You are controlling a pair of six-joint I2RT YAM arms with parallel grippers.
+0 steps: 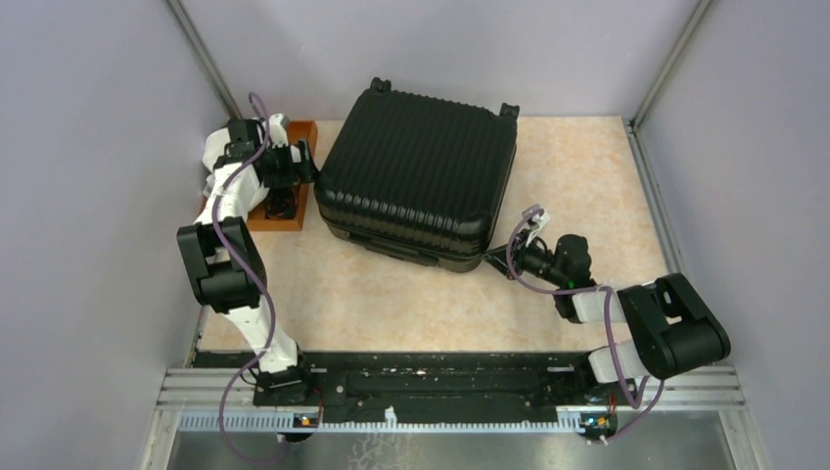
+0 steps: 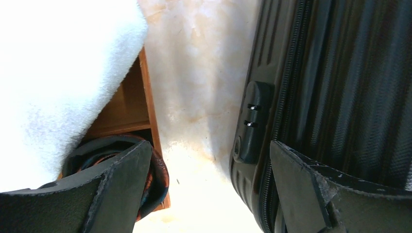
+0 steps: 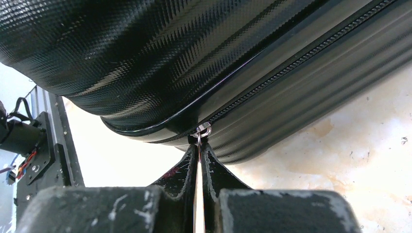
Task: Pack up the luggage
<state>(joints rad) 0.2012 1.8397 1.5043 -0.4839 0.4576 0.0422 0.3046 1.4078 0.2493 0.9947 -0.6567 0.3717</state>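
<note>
- Shut suitcase (image 1: 416, 176) lies flat mid table (image 1: 577, 166), wheels to far wall; long axis unclear
- R wrist cam only: right claw (image 3: 199, 160) clamped on zip pull (image 3: 200, 132)
- Wide apart: left claw (image 2: 209, 170), btwn tray (image 2: 145, 97) & suitcase

probably a lab, plain walls (image 1: 88, 196), aluminium rail (image 1: 191, 385)

**Your table and its two loads**

You have a beige, marbled table (image 1: 391, 304) filling the middle of the top view. The black ribbed luggage (image 1: 416, 181) lies flat on it at upper centre, lid down, wheels toward the back wall. At the upper left a brown wooden tray (image 1: 305, 130) sits near the case's left side. The left wrist view shows a strip of bare tabletop between them.
</note>
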